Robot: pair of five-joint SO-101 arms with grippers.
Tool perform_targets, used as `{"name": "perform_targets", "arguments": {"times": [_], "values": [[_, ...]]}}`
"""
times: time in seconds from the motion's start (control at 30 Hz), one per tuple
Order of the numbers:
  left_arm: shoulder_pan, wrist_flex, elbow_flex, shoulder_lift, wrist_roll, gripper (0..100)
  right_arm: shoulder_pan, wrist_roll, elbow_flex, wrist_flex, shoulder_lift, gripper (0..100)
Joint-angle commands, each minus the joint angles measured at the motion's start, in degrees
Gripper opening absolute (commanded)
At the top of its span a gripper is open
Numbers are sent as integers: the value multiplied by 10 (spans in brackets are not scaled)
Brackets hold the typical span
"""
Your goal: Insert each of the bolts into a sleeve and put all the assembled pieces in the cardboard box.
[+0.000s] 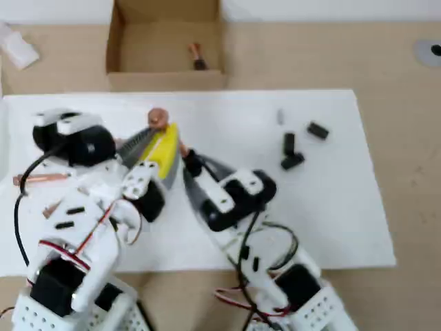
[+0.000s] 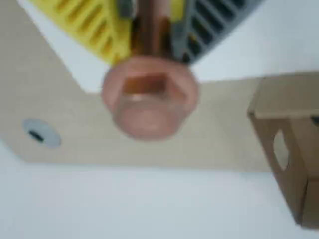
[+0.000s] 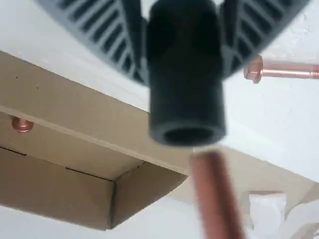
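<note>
Copper bolt [image 2: 149,99] sits clamped in my left jaws and a black sleeve [image 3: 185,84] in my right jaws, both just in front of the cardboard box [image 1: 165,81]. 3 loose sleeves [image 1: 289,143] lie off the box's right front corner; 1 assembled piece [image 1: 198,56] rests inside it.

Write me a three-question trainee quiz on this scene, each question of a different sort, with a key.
1. True or false: the cardboard box holds nothing yet.
2. What is the right gripper shut on? A a screwdriver; B a black sleeve; C nothing.
3. Fill in: the left gripper is shut on a copper ___.

Key
1. False: one bolt-and-sleeve piece lies in it.
2. B.
3. bolt.
</note>
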Motion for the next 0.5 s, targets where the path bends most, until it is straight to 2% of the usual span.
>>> {"name": "perform_targets", "arguments": {"times": [0.0, 0.47], "values": [[-7, 5, -15, 1, 1, 5, -6, -4, -4, -16, -9, 9], [3, -12, -6, 0, -2, 5, -6, -4, -6, -15, -9, 9]]}}
